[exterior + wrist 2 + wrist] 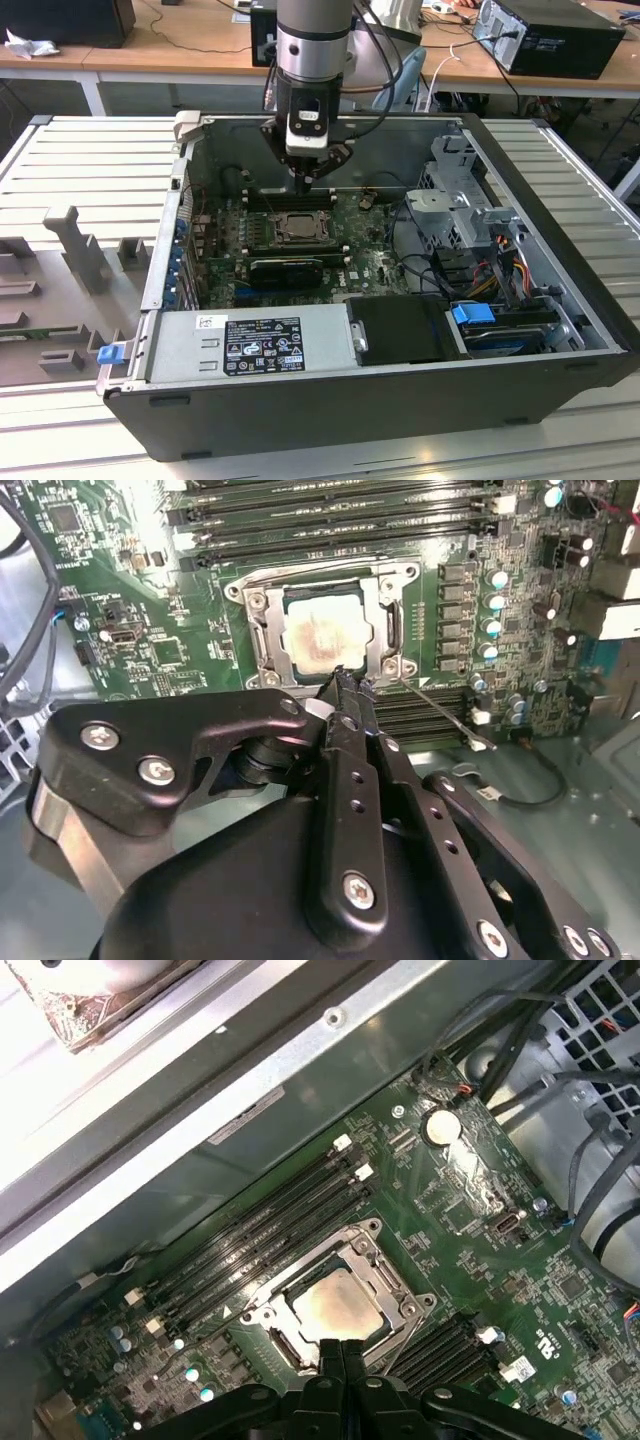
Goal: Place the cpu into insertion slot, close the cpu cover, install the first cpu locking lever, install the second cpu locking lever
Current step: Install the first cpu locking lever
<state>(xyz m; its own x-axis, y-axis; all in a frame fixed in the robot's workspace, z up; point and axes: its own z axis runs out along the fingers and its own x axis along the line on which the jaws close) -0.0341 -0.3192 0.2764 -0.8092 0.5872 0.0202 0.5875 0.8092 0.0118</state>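
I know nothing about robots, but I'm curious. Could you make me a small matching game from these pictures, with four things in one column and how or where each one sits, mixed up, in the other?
Things
1. cpu
2. cpu cover
3. end effector
4. memory slots

States
A. long black rows on two sides of the chip
B. fingers together, tips just beside the metal frame
C. metal frame lying flat around the chip
D. pale square showing through the frame's window

Pairs: 1-D, 2-C, 3-B, 4-A
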